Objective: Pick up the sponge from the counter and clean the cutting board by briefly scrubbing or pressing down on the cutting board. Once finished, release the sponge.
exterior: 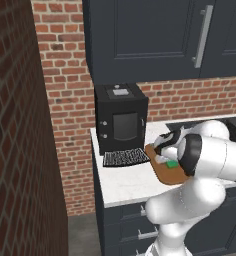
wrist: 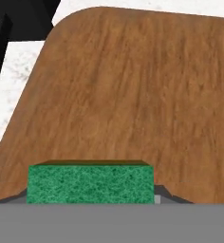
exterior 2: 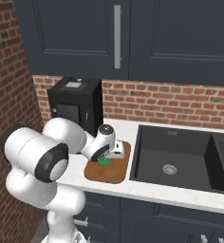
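The sponge (wrist: 91, 182) is held clamped in the gripper (exterior 2: 108, 158), low over the cutting board (exterior 2: 107, 171), which lies on the white counter (exterior: 124, 186) close to its front edge. Whether the sponge actually touches the wood cannot be told.

In the right base view a black sink (exterior 2: 173, 159) is shown just beside the board's right edge, sunk into the counter; the sponge (exterior 2: 104, 161) is seen there as a small green patch under the hand, near the board's middle. In the left base view the sink is largely hidden behind the arm, but a black ribbed mat (exterior: 125, 158) is shown at the board's (exterior: 166, 174) left, in front of a black boxy appliance (exterior: 121, 117) standing toward the counter's back left corner. The sponge (exterior: 172, 163) is glimpsed there between the hand and the arm's elbow.

In the hand view the wood grain of the board (wrist: 133, 95) is seen running away from the camera, with the sponge's green face square-on and its long axis lying crosswise to that grain.
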Robot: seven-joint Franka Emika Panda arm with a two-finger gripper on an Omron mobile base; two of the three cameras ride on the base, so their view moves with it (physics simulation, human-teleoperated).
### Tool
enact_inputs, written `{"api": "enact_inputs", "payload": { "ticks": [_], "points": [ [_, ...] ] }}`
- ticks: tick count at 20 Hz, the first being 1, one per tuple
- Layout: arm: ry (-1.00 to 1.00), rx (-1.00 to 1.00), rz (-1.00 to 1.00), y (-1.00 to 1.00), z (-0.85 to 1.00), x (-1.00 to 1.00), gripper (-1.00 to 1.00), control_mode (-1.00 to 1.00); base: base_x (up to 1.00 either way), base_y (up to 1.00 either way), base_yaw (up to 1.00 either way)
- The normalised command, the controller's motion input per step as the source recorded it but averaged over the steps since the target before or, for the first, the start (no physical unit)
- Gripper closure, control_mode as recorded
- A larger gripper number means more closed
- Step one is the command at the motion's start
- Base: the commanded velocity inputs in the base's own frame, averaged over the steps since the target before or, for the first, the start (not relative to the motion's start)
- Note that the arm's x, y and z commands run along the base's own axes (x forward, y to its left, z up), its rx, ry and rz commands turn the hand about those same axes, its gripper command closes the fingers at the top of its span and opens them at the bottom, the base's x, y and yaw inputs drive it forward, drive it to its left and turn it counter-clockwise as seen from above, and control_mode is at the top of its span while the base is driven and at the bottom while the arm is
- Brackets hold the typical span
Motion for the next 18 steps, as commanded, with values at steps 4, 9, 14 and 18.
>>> {"api": "enact_inputs", "payload": {
  "ticks": [4,9,14,18],
  "points": [
    [0.0,0.0,0.0,-0.02,-0.03,-0.88,1.0,-1.0,0.0,0.0,0.0],
    [0.0,0.0,0.0,-0.07,-0.01,-0.59,1.0,-1.0,0.0,0.0,0.0],
    [0.0,0.0,0.0,-0.19,0.0,0.06,1.0,-1.0,0.0,0.0,0.0],
    [0.0,0.0,0.0,-0.2,0.0,0.53,1.0,-1.0,0.0,0.0,0.0]
  ]
}}
